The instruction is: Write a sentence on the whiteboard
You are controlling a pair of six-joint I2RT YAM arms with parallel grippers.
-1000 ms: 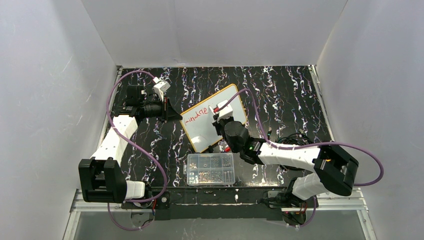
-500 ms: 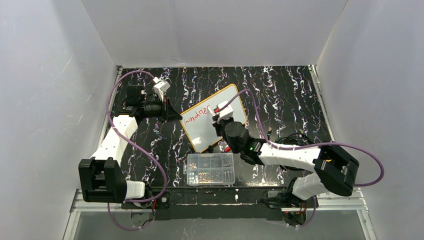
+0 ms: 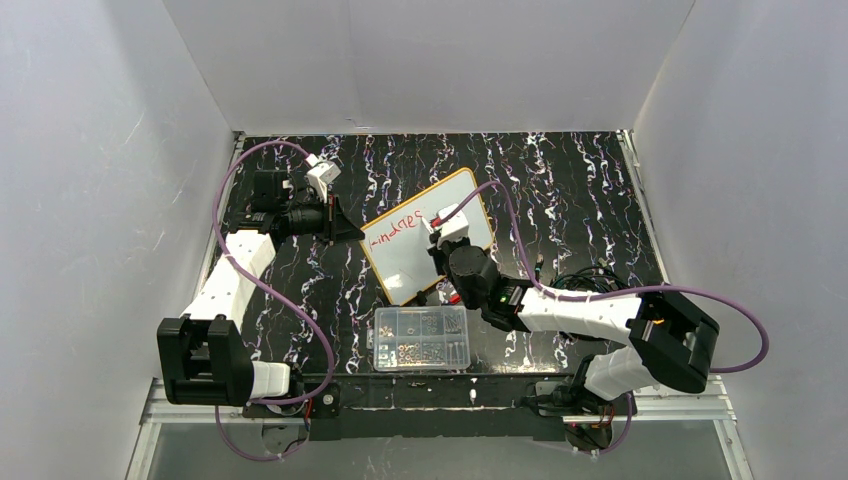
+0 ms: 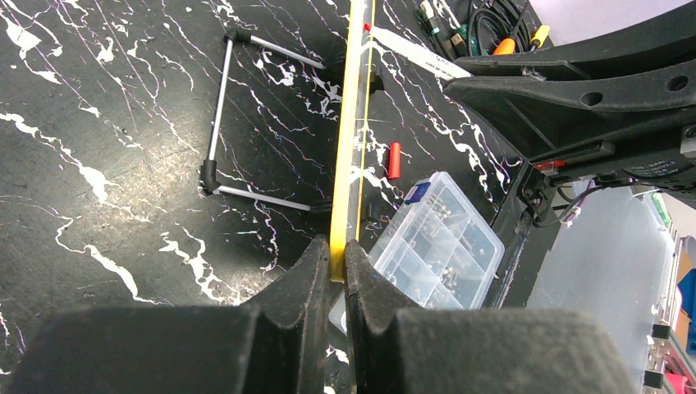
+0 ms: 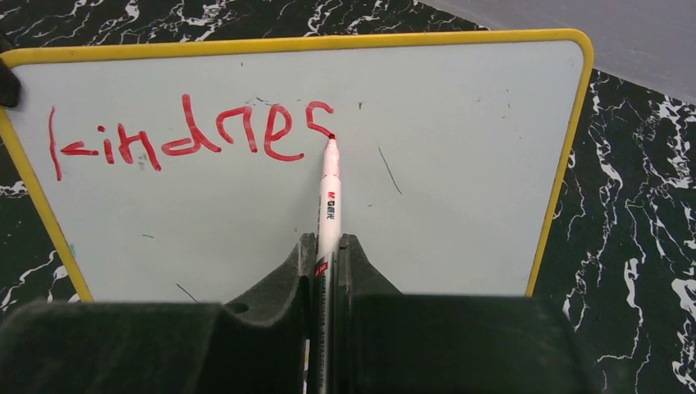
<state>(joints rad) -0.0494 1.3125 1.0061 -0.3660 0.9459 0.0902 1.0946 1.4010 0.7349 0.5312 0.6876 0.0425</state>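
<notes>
Writing: right gripper [image 5: 327, 242] jaws clamped on marker [image 5: 329, 193], tip touching whiteboard [image 5: 460, 205] at the 3 o'clock end of the red "kindnes" sentence [image 5: 189, 135]; left gripper [image 4: 336, 250] jaws pinch the rim at the board's 9 o'clock. Board stands propped mid-table, 12 o'clock of parts box [image 3: 421, 338]. Risk: pressing too hard could shove the board and skew the stroke.

1. The table [image 3: 560, 180] is seen whole from high above, looking down.
2. From the left wrist, the whiteboard [image 4: 350, 123] is viewed edge-on, very near.
3. From the right wrist, its face is viewed closely; it is shared by all views.
</notes>
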